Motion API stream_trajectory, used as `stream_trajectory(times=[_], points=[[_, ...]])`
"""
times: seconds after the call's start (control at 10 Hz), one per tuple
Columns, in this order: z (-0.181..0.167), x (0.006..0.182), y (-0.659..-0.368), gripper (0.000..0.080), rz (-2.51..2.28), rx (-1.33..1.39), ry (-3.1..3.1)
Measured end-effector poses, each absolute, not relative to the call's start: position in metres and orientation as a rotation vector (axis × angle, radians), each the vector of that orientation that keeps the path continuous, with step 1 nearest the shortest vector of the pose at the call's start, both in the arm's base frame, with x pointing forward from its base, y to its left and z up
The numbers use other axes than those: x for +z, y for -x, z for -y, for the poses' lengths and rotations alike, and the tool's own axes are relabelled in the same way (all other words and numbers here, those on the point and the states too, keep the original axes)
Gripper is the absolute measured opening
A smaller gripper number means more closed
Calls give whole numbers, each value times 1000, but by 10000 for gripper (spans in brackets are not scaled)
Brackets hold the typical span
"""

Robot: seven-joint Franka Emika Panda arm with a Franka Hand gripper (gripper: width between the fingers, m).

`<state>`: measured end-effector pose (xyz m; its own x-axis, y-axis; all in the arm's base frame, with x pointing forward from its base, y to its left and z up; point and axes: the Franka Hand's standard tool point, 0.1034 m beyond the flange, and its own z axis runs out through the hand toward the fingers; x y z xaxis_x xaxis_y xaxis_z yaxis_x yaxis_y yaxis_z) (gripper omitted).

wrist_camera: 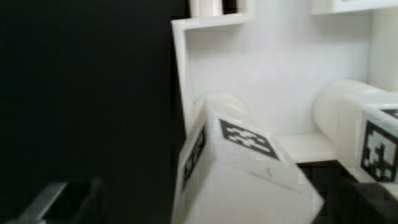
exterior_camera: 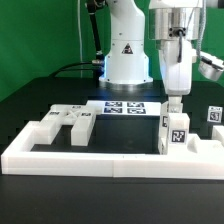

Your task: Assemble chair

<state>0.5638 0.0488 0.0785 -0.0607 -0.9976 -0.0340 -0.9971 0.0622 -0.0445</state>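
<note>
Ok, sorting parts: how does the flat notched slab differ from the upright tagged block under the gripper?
The slab lies flat and low; the block stands upright. The slab is wide and notched; the block is narrow. The gripper hangs over the block, not the slab. Both are matte white.

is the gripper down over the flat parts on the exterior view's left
No, the gripper hangs on the exterior view's right, just above an upright tagged part, well apart from those flat parts.
</note>
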Motion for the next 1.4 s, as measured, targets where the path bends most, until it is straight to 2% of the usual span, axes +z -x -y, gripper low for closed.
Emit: stream_trajectory(times=[0.3, 0.8, 1.3, 1.4], points=[[-48, 78, -564, 649, -2019, -23, 2336], [-49, 77, -564, 649, -1347, -58, 2816], [-46, 77, -564, 649, -817, -65, 3028], [-45, 77, -564, 526, -795, -65, 3035]])
